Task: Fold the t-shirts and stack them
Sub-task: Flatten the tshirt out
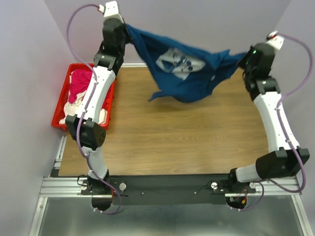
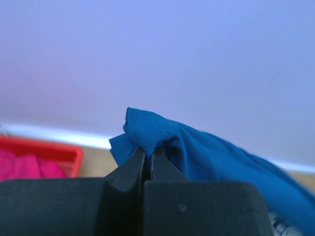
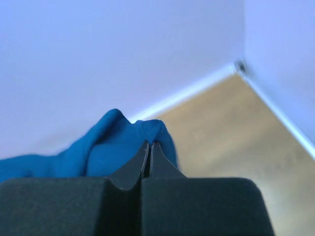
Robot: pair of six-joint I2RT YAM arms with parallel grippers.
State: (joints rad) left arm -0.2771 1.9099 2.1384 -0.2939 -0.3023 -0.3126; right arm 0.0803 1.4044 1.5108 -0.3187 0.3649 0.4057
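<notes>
Dark navy-blue cloth t-shirt (image 1: 209,76) bears white chest print (image 1: 179,63); red plastic crate (image 1: 57,110); magenta cloth (image 1: 78,86); brown wood-grain counter (image 1: 172,142).

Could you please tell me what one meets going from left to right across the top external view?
Red crate → left gripper → navy t-shirt, hung above the table → right gripper.

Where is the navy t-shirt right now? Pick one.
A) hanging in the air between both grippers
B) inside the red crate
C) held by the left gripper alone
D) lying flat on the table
A: the navy t-shirt hangs above the table, one end pinched in the left gripper and the other in the right gripper.
</notes>
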